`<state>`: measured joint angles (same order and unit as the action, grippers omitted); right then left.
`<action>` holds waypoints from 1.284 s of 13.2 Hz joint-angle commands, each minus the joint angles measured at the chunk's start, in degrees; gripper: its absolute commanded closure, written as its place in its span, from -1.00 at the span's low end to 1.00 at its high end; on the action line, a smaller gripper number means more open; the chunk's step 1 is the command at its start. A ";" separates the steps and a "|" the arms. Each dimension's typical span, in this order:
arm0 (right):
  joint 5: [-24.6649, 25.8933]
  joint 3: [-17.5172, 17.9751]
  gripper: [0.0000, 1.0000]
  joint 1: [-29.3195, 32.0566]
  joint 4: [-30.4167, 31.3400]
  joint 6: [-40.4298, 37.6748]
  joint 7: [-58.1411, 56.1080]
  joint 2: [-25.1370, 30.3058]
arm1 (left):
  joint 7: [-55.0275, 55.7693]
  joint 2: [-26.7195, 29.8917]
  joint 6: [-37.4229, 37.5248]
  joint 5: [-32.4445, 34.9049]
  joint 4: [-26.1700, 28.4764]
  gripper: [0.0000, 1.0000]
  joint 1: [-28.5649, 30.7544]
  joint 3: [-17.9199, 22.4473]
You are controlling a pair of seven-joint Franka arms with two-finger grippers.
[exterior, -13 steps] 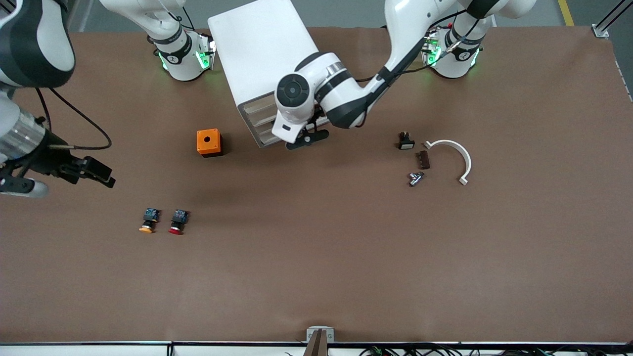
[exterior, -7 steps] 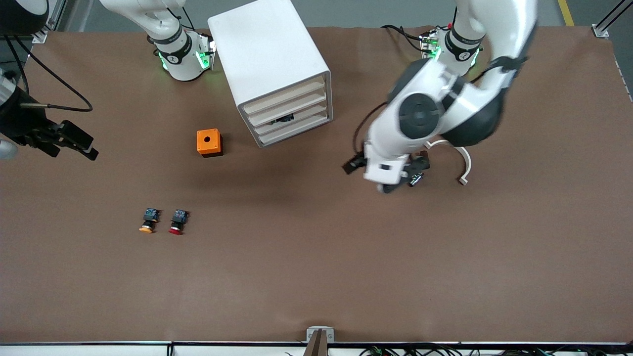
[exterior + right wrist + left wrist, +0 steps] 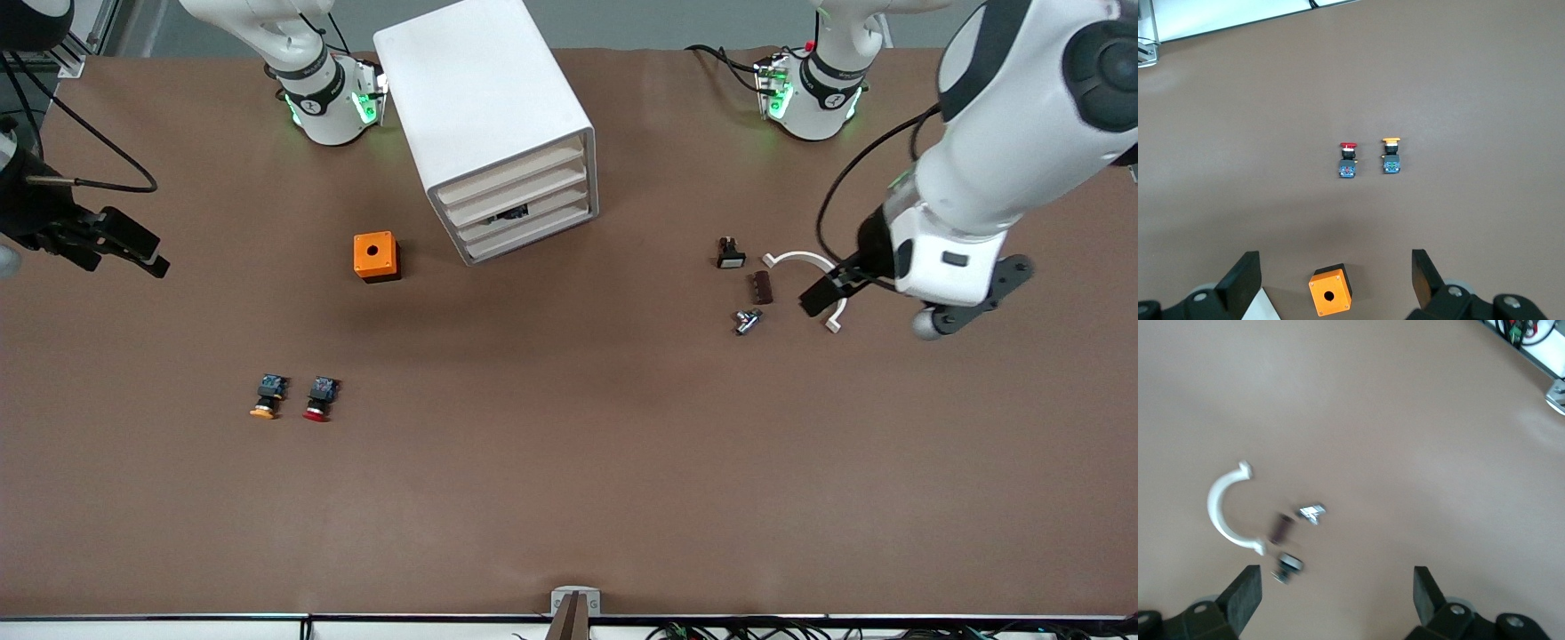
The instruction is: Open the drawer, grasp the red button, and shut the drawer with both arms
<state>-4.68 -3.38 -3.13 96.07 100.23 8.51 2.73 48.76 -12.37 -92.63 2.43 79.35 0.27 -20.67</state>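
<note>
The white cabinet (image 3: 484, 98) shows its stacked drawers (image 3: 520, 206), all pushed in. The red-capped button (image 3: 316, 400) (image 3: 1347, 160) lies on the table, nearer the front camera than the cabinet, toward the right arm's end. My left gripper (image 3: 827, 292) (image 3: 1336, 573) hangs open and empty over the small parts at the left arm's end. My right gripper (image 3: 142, 253) (image 3: 1333, 260) is also open and empty, high over the table's edge at the right arm's end. Neither gripper touches the cabinet or the button.
A yellow-capped button (image 3: 265, 397) (image 3: 1391, 157) lies beside the red one. An orange cube with a round hole (image 3: 376, 256) (image 3: 1331, 298) stands beside the cabinet. A white curved bracket (image 3: 831, 276) (image 3: 1221, 513), a black part (image 3: 729, 255), a brown piece (image 3: 761, 286) and a metal piece (image 3: 747, 320) lie near the left gripper.
The left arm swung away from the cabinet's front toward its own end of the table, uncovering the drawers. The right gripper drew back toward the table's edge.
</note>
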 commanded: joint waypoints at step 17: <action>0.81 2.67 -1.00 4.45 0.44 -0.21 -0.07 1.40 | -39.44 22.37 3.71 -4.44 19.67 -0.99 -0.36 15.66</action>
<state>-4.68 -2.03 -0.16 95.93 100.06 8.46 2.92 10.13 5.44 -84.98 0.20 92.95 -0.13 -5.33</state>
